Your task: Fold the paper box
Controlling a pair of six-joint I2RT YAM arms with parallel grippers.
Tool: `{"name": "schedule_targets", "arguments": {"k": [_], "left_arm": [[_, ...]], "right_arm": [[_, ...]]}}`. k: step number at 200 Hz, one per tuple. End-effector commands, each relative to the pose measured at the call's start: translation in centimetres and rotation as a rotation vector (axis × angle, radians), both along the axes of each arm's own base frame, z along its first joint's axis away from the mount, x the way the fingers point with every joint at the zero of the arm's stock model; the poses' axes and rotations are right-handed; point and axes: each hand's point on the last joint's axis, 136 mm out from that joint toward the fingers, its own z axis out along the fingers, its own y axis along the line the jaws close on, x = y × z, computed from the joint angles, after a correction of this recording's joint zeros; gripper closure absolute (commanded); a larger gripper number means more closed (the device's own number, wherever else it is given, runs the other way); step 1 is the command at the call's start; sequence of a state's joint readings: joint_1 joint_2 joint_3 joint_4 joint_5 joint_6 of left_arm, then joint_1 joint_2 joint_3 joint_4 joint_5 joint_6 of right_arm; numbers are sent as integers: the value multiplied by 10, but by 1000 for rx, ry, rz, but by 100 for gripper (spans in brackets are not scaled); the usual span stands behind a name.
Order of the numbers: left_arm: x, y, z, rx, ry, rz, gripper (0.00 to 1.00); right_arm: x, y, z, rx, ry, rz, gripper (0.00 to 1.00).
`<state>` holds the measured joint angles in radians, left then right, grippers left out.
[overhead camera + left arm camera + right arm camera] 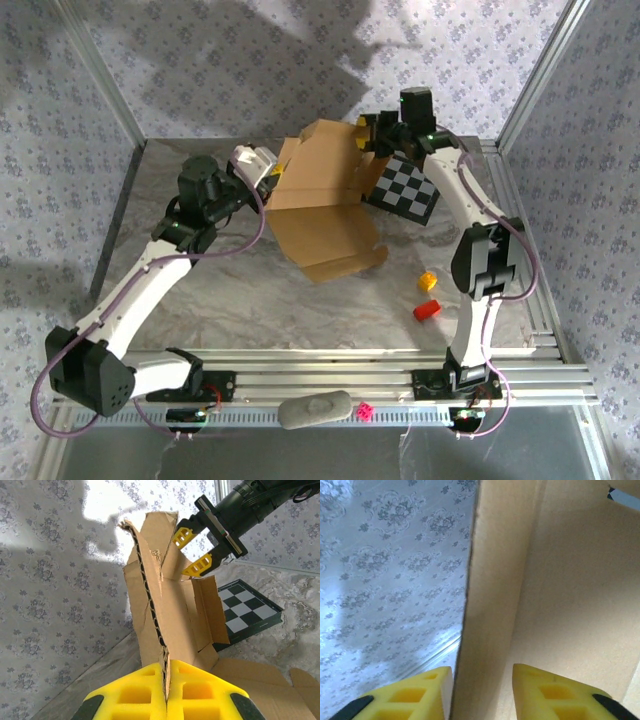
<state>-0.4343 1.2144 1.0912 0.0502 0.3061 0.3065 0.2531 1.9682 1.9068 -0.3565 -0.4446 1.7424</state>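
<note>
The paper box point(320, 215) is a brown cardboard sheet at the back middle of the table, its rear panels raised and its front part flat. My left gripper point(272, 180) is shut on the edge of an upright panel; the corrugated edge point(159, 630) runs down between the yellow fingers of my left gripper point(168, 680). My right gripper point(365, 135) reaches in from the back right and straddles a raised flap point(495, 605). Its left finger point(415, 695) lies against the flap's edge, while the right finger point(550, 690) stands apart from the cardboard. From the left wrist, my right gripper point(192, 550) shows at the box's top.
A black-and-white checkered board point(405, 188) lies to the right of the box, partly under it. A yellow block point(427, 281) and a red block point(427, 310) sit at the front right. A grey object point(315, 409) rests on the front rail. Patterned walls close the sides and back.
</note>
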Motion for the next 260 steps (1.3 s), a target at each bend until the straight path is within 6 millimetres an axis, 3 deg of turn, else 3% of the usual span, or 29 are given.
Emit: {"name": "schedule_targets", "arguments": {"k": [1,27,36,56,79,97,123,153,178,200,229,260], "left_arm": [[-8,7,-10,43,5,19,100],[-10,17,-19,39,20,58,100],[-9,24,-20,23,27,96,91],[-4,51,-22,-65,52,206,62],[-1,91,-18,-240,114,350,49],[-3,122,-4,-438,175,479,33],[-10,152,16,-757,414,680,35],[-26,153,29,-1113,753,812,44],[-38,130,42,-1294,887,784,48],[-32,107,61,-1350,1000,741,50],[-27,74,53,-1363,1229,808,49],[-14,46,50,-1336,1269,799,48]], "right_arm": [[7,10,4,22,-15,10,69],[5,20,4,34,-11,17,91],[2,22,3,27,-6,18,100],[-8,27,0,-1,-1,9,100],[-21,29,-4,-18,-21,-44,100],[-28,33,-9,-16,-26,-73,100],[-36,36,-9,-50,-35,-108,100],[-33,42,-4,-48,-60,-124,100],[-31,49,-2,-48,-69,-115,100],[-31,54,-1,-59,-78,-103,100],[-31,57,-1,-70,-91,-97,100],[-32,58,0,-64,-106,-91,100]]}}
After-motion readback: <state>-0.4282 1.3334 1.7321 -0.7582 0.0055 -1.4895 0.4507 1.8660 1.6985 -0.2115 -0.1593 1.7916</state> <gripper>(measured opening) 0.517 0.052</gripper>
